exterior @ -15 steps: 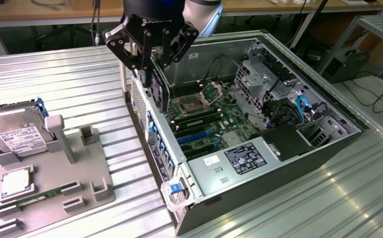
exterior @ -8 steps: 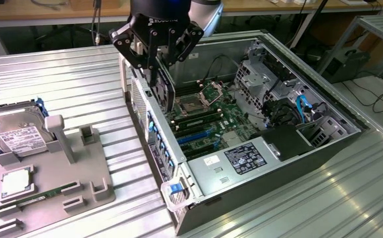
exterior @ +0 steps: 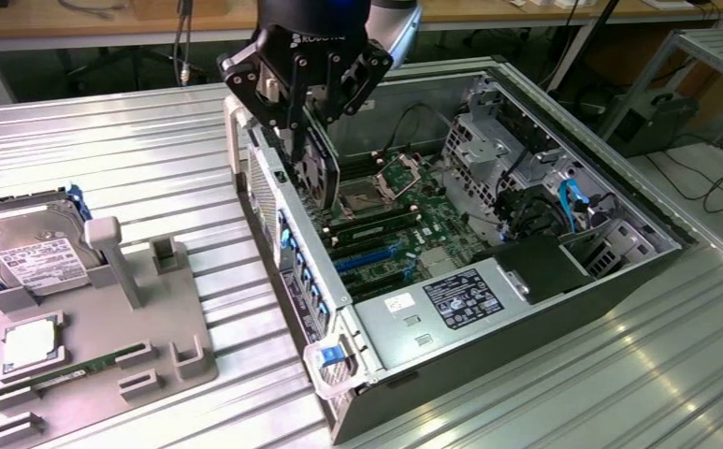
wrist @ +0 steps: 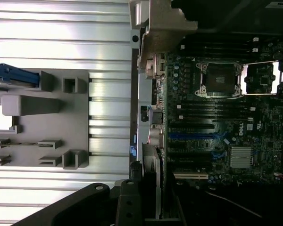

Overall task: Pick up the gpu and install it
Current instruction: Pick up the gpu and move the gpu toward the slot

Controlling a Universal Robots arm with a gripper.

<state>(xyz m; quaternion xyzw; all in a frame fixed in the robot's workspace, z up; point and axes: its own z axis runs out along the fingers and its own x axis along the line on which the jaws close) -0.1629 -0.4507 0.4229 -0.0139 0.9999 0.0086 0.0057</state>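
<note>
1. The gripper [exterior: 298, 117] hangs over the open computer case [exterior: 524, 374]. Its fingers are closed part-way, pinched on the top edge of the gpu [exterior: 315, 173].
2. The gpu stands on edge below the fingers, with one broad dark face towards the exterior view's right. It is inside the case opening, close along the case's slotted wall on the exterior view's left.
3. Its lower edge is over the motherboard [exterior: 430, 201], just beside the open processor socket [exterior: 368, 196]. I cannot tell whether the edge touches the board.
4. The blue expansion slots [exterior: 368, 257] lie farther along the same wall, towards the near corner of the case, with no card in them.
5. In the wrist view the gpu [wrist: 152, 183] shows edge-on, running along the boundary between the case wall and the board.
6. The case lies on its side on the ribbed metal table [exterior: 124, 140].
7. Beside the case, towards the table's edge on the exterior view's left, sits a grey holder tray [exterior: 149, 346]. A silver hard drive [exterior: 31, 248] leans at its far corner, and a slim memory stick [exterior: 80, 367] lies near its front edge.
</note>
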